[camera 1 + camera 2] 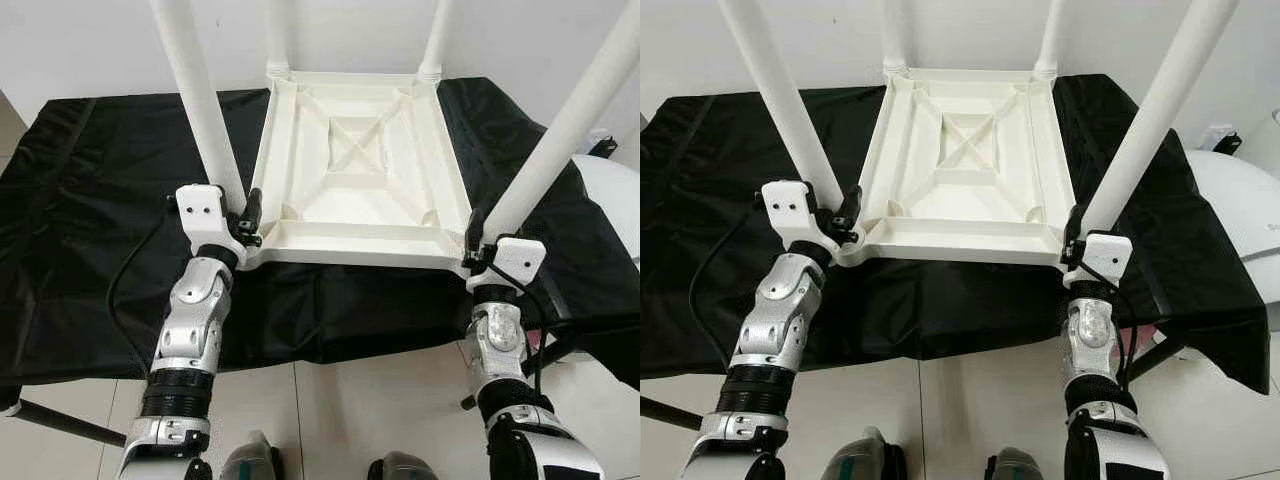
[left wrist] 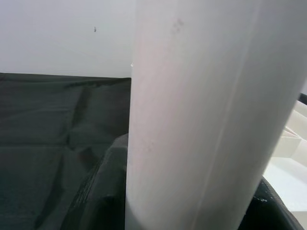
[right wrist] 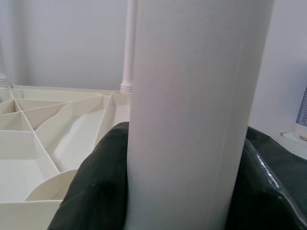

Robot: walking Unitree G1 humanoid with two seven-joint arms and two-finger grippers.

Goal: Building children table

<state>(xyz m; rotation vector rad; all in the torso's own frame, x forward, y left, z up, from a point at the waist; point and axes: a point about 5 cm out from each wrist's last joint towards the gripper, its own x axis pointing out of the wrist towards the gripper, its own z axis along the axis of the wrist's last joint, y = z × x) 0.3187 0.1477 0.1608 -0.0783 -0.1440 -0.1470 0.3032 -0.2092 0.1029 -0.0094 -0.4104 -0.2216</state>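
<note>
Tabletop (image 1: pixel 360 170): we see it lying upside down on the black cloth (image 1: pixel 90 230), ribbed underside up, with a cross of ribs at the middle.
Legs: four white legs stand up from its corners; the two far ones (image 1: pixel 277 35) and (image 1: pixel 436 40) rise against the wall.
Left gripper (image 1: pixel 247 215): ours is at the near left corner, its black fingers (image 2: pixel 96 196) closed round the base of the near left leg (image 1: pixel 200 95), one on each side of it.
Right gripper (image 1: pixel 474 240): at the near right corner, fingers (image 3: pixel 91 187) clamped the same way on the near right leg (image 1: pixel 570 125), low down by its socket.
Both legs: tilted outward as they rise in the head views.
Cloth: it covers a low stand and hangs over the near edge, above a tiled floor (image 1: pixel 330 420).
Cable (image 1: pixel 125 290): a black one loops over the cloth by our left arm.
Right side: a white rounded object (image 1: pixel 1240 210) sits beside the cloth.
</note>
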